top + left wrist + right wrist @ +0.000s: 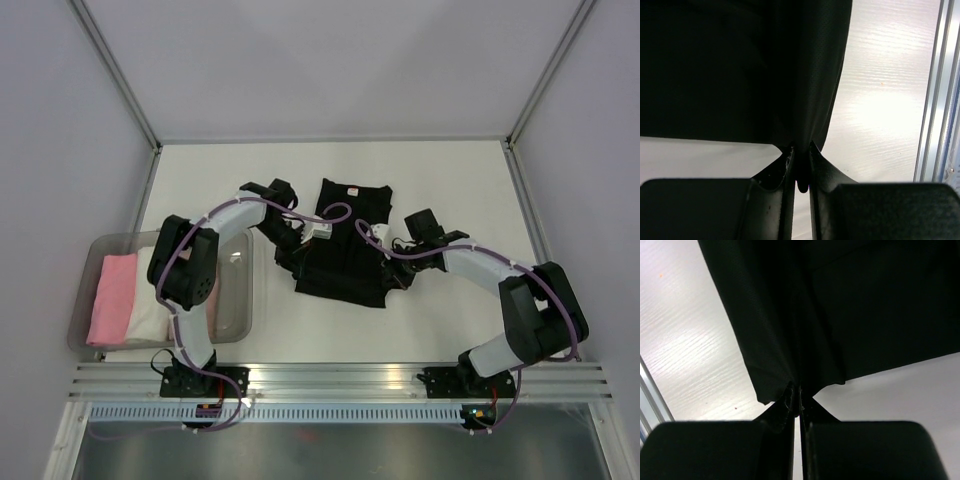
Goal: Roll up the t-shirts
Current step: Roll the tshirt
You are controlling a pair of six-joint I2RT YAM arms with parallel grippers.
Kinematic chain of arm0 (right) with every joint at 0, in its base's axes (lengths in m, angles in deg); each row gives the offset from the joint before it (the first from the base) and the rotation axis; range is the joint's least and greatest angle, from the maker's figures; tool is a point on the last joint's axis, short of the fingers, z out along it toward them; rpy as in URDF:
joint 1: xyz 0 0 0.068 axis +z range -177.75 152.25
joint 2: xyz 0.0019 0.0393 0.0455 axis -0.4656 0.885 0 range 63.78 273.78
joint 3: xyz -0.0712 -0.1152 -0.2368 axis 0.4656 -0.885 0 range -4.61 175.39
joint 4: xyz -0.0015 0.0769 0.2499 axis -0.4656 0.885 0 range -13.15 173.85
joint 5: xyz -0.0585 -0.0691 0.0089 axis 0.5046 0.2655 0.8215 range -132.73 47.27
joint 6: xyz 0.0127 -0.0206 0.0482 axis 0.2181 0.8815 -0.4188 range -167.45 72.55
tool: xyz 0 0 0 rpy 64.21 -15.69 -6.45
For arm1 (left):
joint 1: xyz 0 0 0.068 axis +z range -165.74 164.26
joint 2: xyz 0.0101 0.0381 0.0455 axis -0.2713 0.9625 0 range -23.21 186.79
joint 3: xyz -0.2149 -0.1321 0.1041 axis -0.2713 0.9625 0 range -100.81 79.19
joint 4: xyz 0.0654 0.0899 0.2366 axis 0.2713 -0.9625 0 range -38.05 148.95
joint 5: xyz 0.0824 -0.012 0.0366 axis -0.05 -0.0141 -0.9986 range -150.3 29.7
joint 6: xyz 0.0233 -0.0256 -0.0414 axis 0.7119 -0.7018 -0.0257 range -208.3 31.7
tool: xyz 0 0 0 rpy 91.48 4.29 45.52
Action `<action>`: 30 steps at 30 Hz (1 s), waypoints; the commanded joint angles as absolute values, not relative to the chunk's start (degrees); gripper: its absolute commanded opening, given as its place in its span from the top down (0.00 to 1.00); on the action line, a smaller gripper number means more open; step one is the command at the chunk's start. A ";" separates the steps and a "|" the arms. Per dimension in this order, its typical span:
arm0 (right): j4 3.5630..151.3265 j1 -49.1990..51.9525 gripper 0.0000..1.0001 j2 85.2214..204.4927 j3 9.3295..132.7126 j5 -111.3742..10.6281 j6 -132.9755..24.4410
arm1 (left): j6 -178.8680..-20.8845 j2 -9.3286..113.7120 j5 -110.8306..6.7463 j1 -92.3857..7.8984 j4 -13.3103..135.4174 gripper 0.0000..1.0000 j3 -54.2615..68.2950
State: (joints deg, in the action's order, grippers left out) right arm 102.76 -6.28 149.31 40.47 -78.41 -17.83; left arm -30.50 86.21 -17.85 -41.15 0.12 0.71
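We take the black t-shirt (345, 250) as our reference. It lies on the white table (450, 180), about midway between the two arms, as a longish dark panel with one short end toward the arm bases.

Nearest to us, on the base side of the shirt, runs the aluminium rail (340, 378) that carries both arms. It is apart from the cloth.

To the left of the shirt, and slightly nearer, stands the clear plastic bin (250, 300). It holds a pink roll (112, 295) with a white roll (150, 322) beside it. We judge these to be finished work, parked off to that side so that the rolling area is left free.

At the shirt itself, the left gripper (801, 150) meets the left edge. A thin fold of black cloth sits between its fingers, which stand only a sliver apart, so we read this as a pinch on the shirt. The right gripper (799, 389) meets the right edge. Its jaws are pressed together on a corner of the cloth, which fans upward from the tips.

We judge that matching holds on opposite edges serve to keep the panel taut and square for a fold or roll.

Obstructions: the left arm's elbow hangs over the bin, and purple cables (335, 212) loop above the shirt. They could snag.

Beyond the shirt, we see only bare table up to the far wall.
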 commanded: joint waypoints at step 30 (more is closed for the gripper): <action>95.04 -11.75 0.57 138.66 35.75 -63.91 -63.60 | -76.70 77.86 -32.89 -40.26 14.30 0.43 6.58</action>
State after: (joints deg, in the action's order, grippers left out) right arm 92.36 -11.85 139.26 38.83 -64.75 -55.05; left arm -71.89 79.26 -31.22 -39.25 12.86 4.49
